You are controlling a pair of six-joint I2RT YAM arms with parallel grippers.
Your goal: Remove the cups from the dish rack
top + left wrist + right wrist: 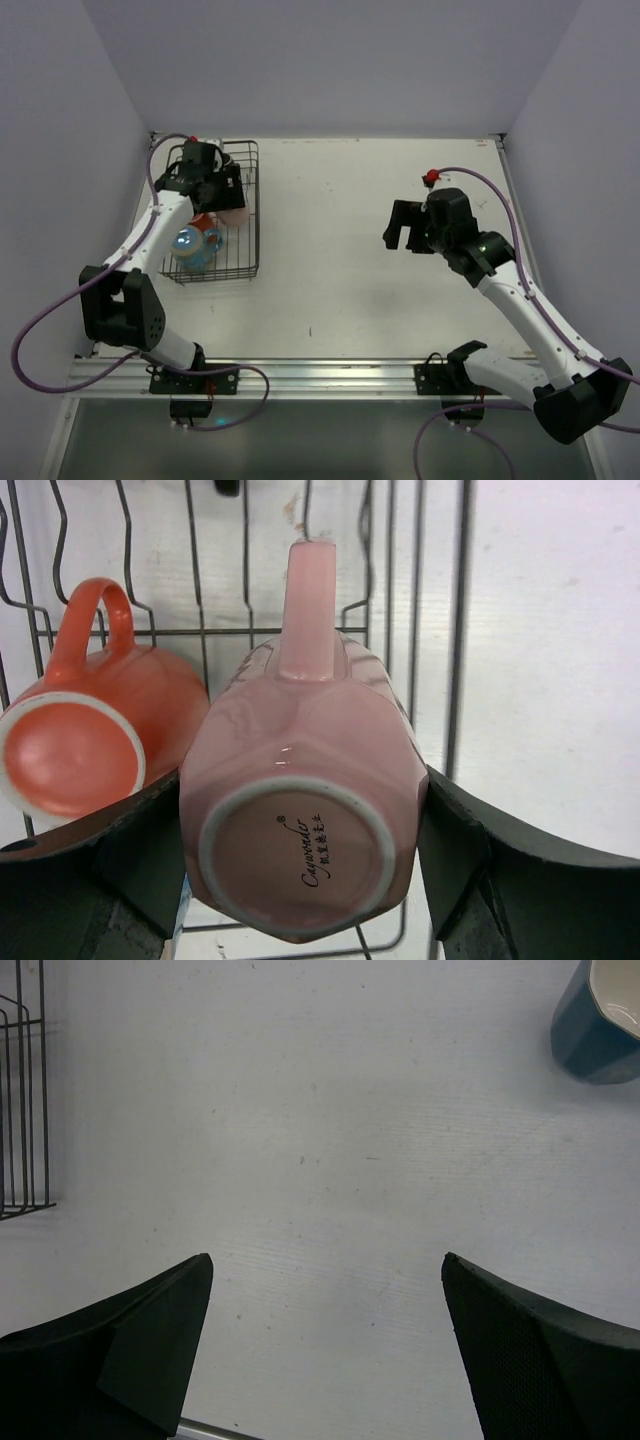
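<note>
Left claw (300,825) grips a pink ceramic mug (300,770) in the black wire dish rack (256,215); right claw (325,1300) wide open, empty.
Rack at upper left of the overhead frame; an orange-red ceramic mug (95,730) lies just beside the pink one.

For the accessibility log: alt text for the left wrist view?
A pink mug, base toward the camera and handle pointing away, sits gripped in the left tool. An orange-red mug lies beside it, both inside the black wire dish rack.
</note>
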